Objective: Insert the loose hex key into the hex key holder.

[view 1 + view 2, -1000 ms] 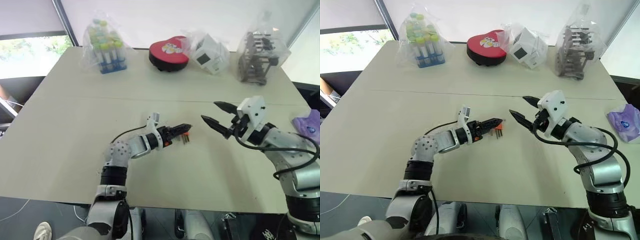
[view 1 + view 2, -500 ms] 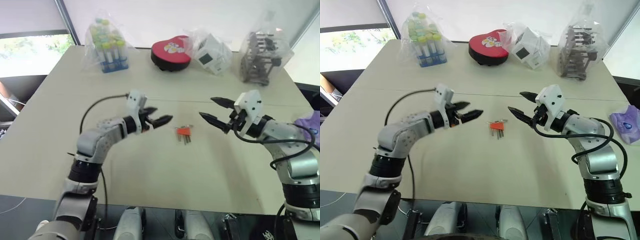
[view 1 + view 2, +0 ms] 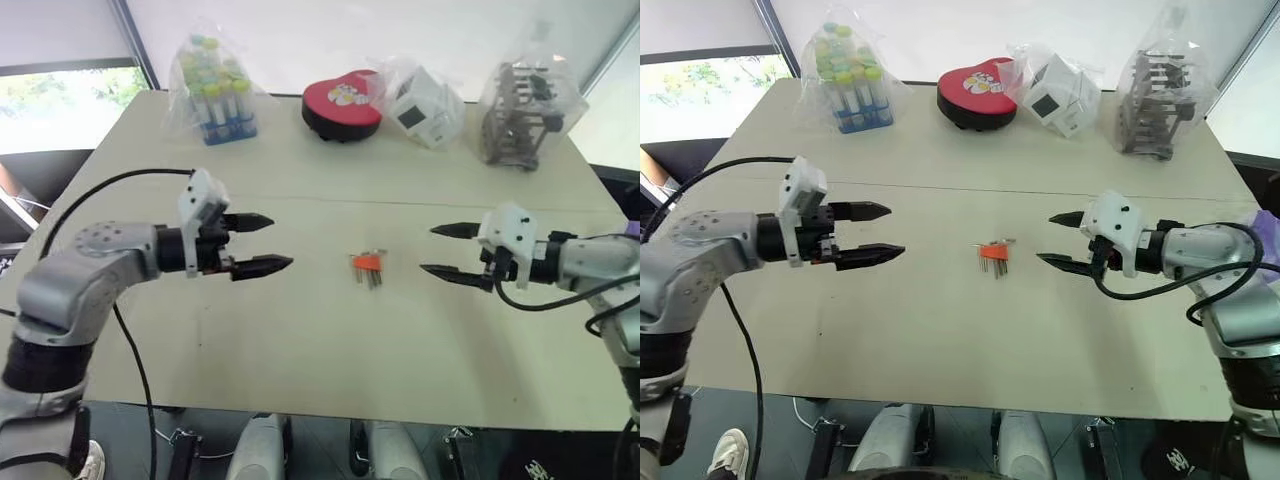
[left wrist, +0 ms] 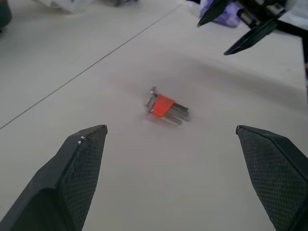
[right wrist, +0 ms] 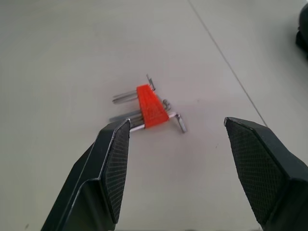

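The hex key holder [image 3: 368,262] is a small orange block with several thin grey keys through it, lying flat mid-table between my two grippers. I cannot tell the loose hex key apart from the keys at the block [image 5: 151,108]. My left gripper [image 3: 280,241] hovers to the left of the holder, open and empty, its tips pointing toward it. Right of the holder, my right gripper [image 3: 427,249] also stands open and empty, pointing at it. Both grippers are well apart from the holder [image 4: 163,105].
Along the table's far edge stand a bag of capped tubes [image 3: 212,92], a red heart-shaped tin [image 3: 343,104], a bagged white box [image 3: 420,104] and a bagged dark rack [image 3: 520,115]. A purple object [image 3: 1268,228] lies at the right edge.
My left gripper has drawn back to the left and upward from the holder and rolled over; the holder stays lying on the table. My right gripper has turned and shifted slightly right.
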